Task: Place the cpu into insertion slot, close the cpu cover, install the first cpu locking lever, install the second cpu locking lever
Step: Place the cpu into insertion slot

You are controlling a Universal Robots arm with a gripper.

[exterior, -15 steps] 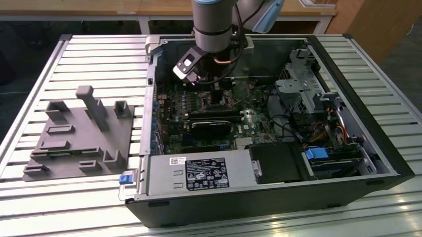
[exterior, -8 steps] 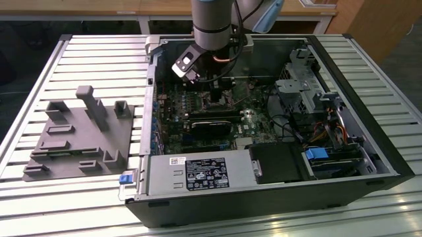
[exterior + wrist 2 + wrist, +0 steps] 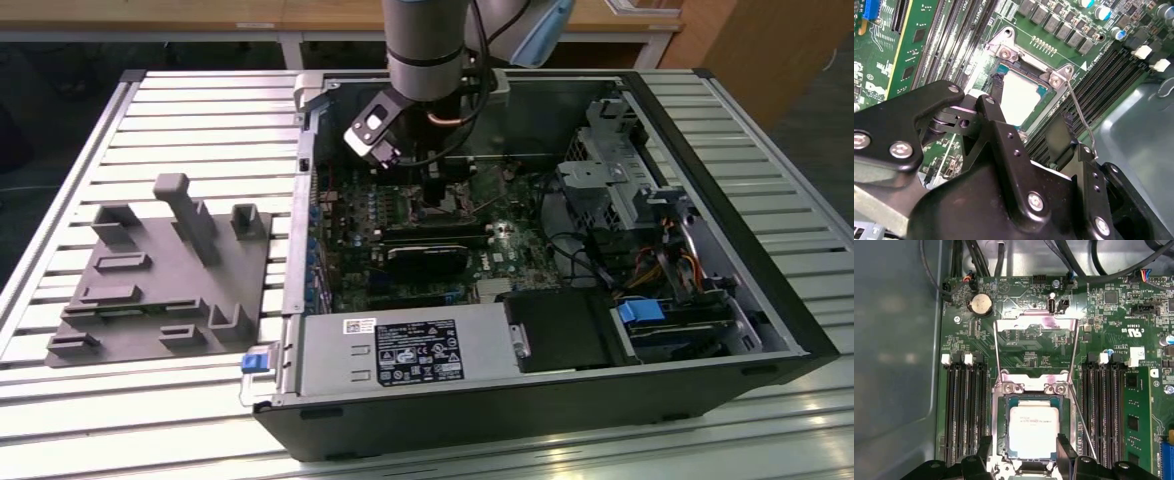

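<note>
The cpu (image 3: pixel 1033 432), a small square chip with a silvery top, lies flat in the insertion slot (image 3: pixel 1000 432) on the green motherboard; the second wrist view shows the cpu (image 3: pixel 1021 95) too. My gripper (image 3: pixel 1026 452) hangs right over it, open, one black fingertip on each side of the chip and a gap showing at one side. The cpu cover (image 3: pixel 1036 322), a thin metal frame, stands flipped back past the socket's hinge. A thin wire locking lever (image 3: pixel 1085 435) sticks up loose beside the socket, as does the lever (image 3: pixel 1081 117). In the exterior view my gripper (image 3: pixel 434 190) reaches down into the case.
The open black computer case (image 3: pixel 534 410) lies on a slatted white table (image 3: pixel 80 160). Memory slots (image 3: pixel 964 410) flank the socket on both sides. A power supply (image 3: pixel 400 350) and drive bays (image 3: pixel 667 320) fill the near end. A grey fixture block (image 3: pixel 160 270) sits at the exterior view's left.
</note>
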